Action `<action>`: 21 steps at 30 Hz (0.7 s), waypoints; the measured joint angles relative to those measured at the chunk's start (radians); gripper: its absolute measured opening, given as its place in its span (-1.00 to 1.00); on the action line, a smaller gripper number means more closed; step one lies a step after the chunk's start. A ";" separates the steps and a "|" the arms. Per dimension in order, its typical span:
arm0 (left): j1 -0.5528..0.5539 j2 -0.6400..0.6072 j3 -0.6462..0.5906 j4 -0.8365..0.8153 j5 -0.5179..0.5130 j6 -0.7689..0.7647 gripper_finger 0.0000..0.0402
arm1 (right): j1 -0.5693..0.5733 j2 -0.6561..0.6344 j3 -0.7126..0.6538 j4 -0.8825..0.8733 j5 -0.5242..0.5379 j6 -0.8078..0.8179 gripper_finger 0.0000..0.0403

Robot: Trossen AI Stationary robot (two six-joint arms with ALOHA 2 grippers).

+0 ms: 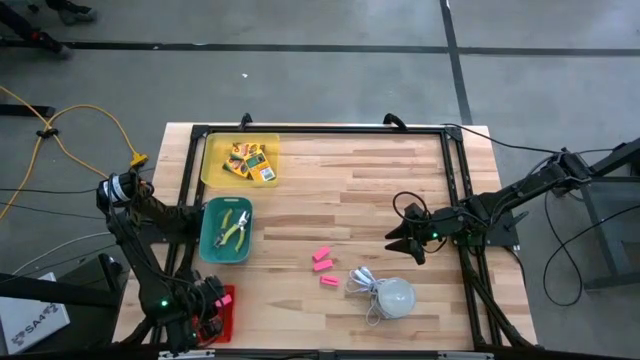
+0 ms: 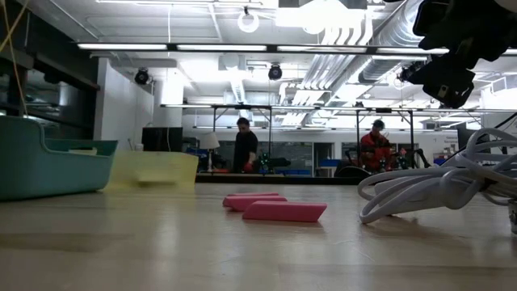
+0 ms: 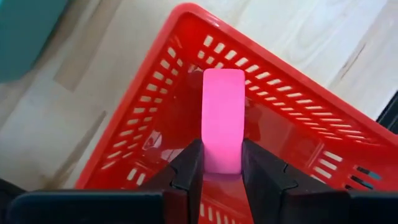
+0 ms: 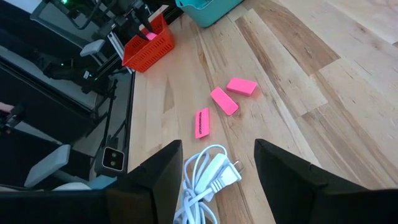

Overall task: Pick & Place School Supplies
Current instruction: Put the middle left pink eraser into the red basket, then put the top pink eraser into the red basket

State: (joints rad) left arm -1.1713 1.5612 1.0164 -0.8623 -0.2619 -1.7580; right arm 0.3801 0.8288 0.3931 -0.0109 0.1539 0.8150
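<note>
From above, the left end effector (image 1: 205, 312) sits over the red basket (image 1: 226, 300) at the counter's (image 1: 400, 180) near left corner, and the right end effector (image 1: 405, 238) hangs over the middle right, fingers partly open and carrying nothing. The yellow tray (image 1: 215, 160) holds the yellow-and-green boxes (image 1: 250, 161), the teal bin (image 1: 212, 240) holds the green-handled pliers (image 1: 235, 228), and three pink erasers (image 1: 325, 265) lie loose on the wood just beside the white dome lamp (image 1: 393, 297) and its cord.

Down at counter level, pink erasers lie in a row mid-counter, the white cord (image 2: 436, 187) coiled to one side, two people far back in the room.

Left wrist now: the fingers (image 3: 189, 171) are clamped on a fourth pink eraser (image 3: 223, 118), upright, above the basket floor.

Right wrist: open fingers (image 4: 165, 168), three erasers and the plug (image 4: 214, 177) below.
</note>
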 joint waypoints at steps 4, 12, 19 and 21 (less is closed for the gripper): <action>0.000 0.000 0.000 -0.001 0.000 -0.008 -0.56 | 0.000 0.000 0.000 0.000 0.000 0.000 -0.06; 0.033 0.001 0.000 -0.001 0.051 0.018 -0.47 | 0.000 0.000 0.000 0.000 0.000 0.000 -0.06; 0.063 0.005 0.000 -0.001 0.069 0.087 -0.42 | 0.000 0.000 0.000 0.000 -0.022 0.000 -0.06; 0.065 0.005 0.000 -0.002 0.069 0.090 -0.41 | 0.000 0.000 0.000 0.000 -0.023 0.000 -0.06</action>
State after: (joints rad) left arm -1.1064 1.5661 1.0161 -0.8639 -0.1927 -1.6680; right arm 0.3801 0.8288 0.3931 -0.0113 0.1310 0.8146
